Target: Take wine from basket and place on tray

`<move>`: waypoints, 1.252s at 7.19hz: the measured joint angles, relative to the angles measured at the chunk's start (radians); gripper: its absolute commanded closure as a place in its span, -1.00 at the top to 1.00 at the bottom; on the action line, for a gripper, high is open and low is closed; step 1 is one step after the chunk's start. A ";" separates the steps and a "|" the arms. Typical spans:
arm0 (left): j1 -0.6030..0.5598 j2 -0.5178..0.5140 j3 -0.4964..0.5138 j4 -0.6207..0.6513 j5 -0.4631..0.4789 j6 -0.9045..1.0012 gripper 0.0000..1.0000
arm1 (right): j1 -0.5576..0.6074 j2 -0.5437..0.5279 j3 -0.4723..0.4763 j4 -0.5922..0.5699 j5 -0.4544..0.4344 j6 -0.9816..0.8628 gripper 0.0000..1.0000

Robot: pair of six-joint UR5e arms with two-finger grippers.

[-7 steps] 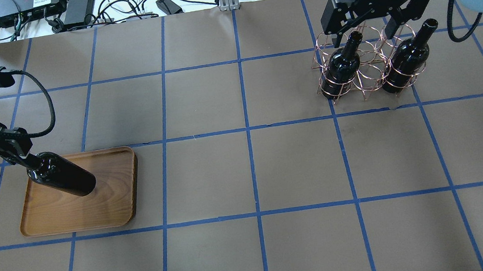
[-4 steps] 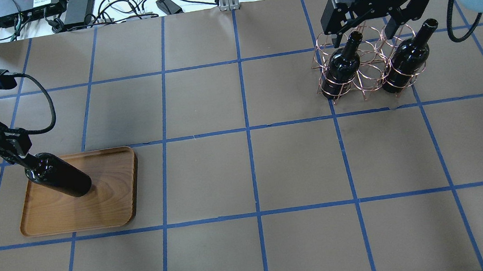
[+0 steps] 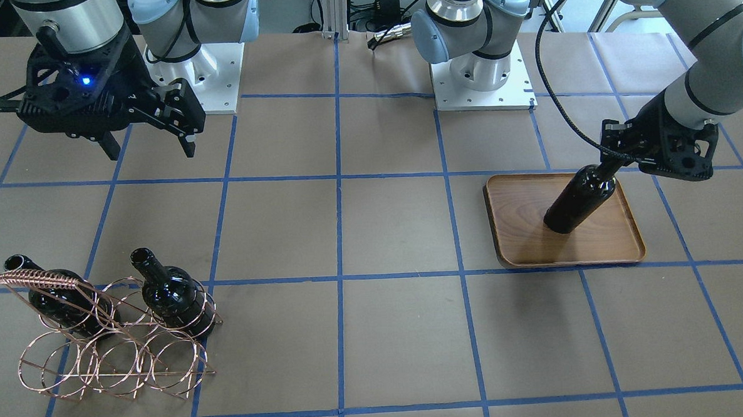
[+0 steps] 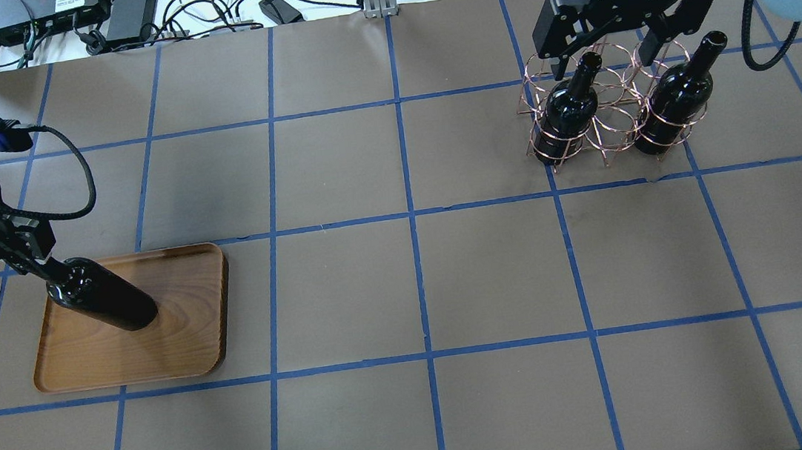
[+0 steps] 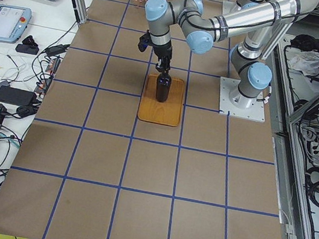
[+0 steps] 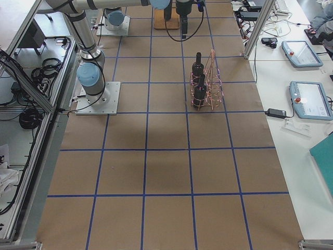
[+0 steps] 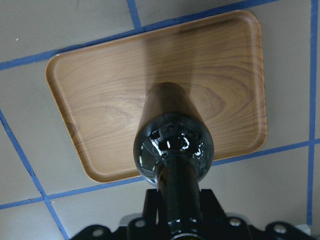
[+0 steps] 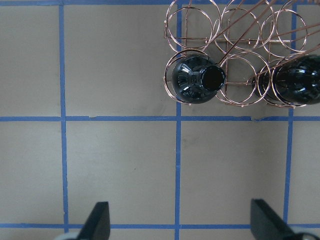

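- While the left tool point(image 4: 38, 261) is clamped on the neck of a dark wine bottle point(image 4: 107, 300), that bottle stands upright over the wooden tray point(image 4: 181, 330), its base at the tray's floor towards the middle; whether the base bears fully on the wood cannot be told.
- From the left wrist view, the bottle's glossy shoulder fills the centre, and the neck runs down into the closed fingers at the bottom edge.
- The tray lies flat on the tabletop point(image 4: 415, 290), which is brown and marked with a grid of blue tape lines. It sits on the robot's left side, well apart from the wire basket point(image 4: 602, 114).
- The copper-coloured basket stands on the robot's right side, far from its base, and holds two more wine bottles point(image 4: 567, 107), one at each end of the rack, both upright with necks up.
- The right tool point(image 4: 607, 60) hangs above the basket with its fingers point(image 8: 97, 222) spread wide apart, gripping nothing; in the right wrist view the bottle mouths are well clear of the fingertips.
- In the front-facing view, the basket's coil-wrapped handle bar point(image 3: 36, 279) slants across the top of the rings.
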 measured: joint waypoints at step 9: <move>-0.246 0.191 0.058 -0.064 -0.052 -0.525 1.00 | 0.003 0.001 0.000 0.000 0.006 0.002 1.00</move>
